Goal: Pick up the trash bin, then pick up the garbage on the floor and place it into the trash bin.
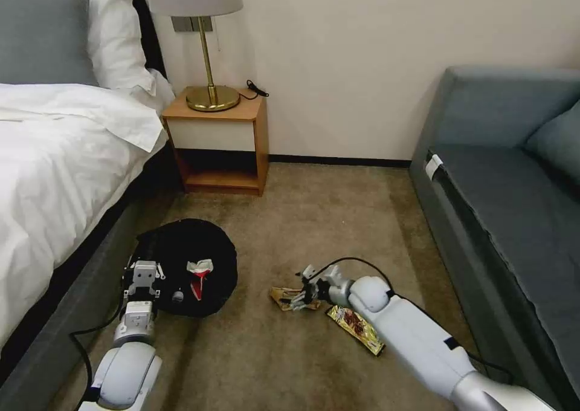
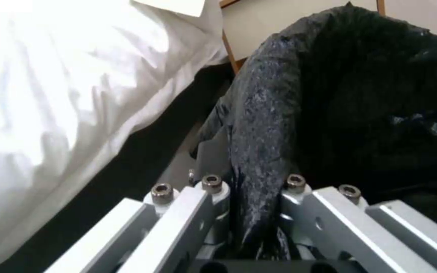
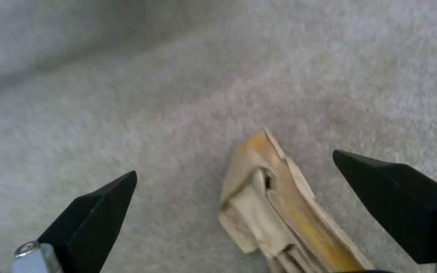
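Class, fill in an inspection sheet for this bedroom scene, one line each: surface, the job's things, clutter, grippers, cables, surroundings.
Surface: tan carpet.
Job's things: trash bin with black liner, red-and-white packet inside; tan paper wrapper and yellow-brown snack wrapper on the carpet.
Clutter: nothing seen.
Grippers: left gripper shut on the bin's lined rim; right gripper open, straddling the tan paper wrapper.
Cables: black cable looping over the right wrist; black cord on the nightstand.
Surroundings: bed, nightstand with lamp, grey sofa.

A bedroom, like in a hotel.
A bed (image 1: 60,145), nightstand (image 1: 220,142) with lamp (image 1: 202,42) and grey sofa (image 1: 507,187) are standing on carpet (image 1: 314,217).
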